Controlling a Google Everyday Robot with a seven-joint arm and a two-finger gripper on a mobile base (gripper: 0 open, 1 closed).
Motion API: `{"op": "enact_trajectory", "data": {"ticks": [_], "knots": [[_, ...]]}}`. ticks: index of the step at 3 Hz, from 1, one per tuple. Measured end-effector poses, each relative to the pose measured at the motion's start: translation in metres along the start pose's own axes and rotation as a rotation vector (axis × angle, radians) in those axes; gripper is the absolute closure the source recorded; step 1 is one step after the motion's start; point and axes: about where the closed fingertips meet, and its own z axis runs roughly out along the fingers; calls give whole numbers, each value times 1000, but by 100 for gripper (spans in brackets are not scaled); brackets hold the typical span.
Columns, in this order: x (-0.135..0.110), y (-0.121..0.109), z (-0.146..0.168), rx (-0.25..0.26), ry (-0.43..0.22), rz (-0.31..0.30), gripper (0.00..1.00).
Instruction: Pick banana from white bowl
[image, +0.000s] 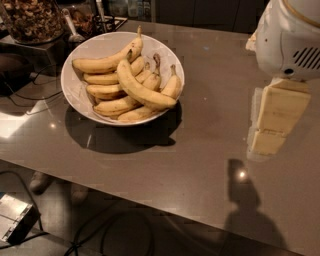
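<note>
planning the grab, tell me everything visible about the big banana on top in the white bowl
The banana is the longest, thickest one: curved, yellow, unpeeled, with faint brown flecks and a dark stem tip at its far end. It lies diagonally on top of the slimmer bananas in the white bowl, resting on them. The gripper hangs far to the right over the table, well apart from it.
</note>
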Motion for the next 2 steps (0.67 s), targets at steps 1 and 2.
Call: {"op": "enact_trajectory", "data": {"ticks": [1, 2], "knots": [[-35, 8, -6, 19, 14, -95, 0], [-39, 9, -8, 24, 13, -105, 0]]}}
